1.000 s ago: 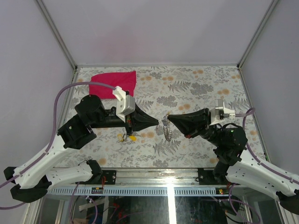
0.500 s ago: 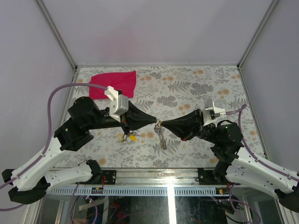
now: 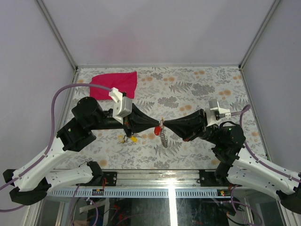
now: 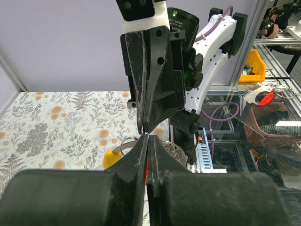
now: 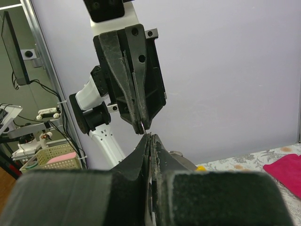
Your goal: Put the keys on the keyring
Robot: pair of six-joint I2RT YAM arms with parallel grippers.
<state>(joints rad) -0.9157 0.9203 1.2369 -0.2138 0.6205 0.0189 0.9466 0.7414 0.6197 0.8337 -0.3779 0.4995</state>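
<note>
There, key (image 3: 157, 129) and keyring (image 3: 163, 138) between jaws.

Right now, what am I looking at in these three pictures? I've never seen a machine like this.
These are two robot arms reaching over a flowery table. One picture looks down from above; the other two come from cameras on each wrist, facing the other arm. The left hand and right hand meet tip to tip, both closed. The left pinches a red key; the right seems to hold the keyring, its chain dangling. Yellow keys and a red cloth lie on the table.
</note>
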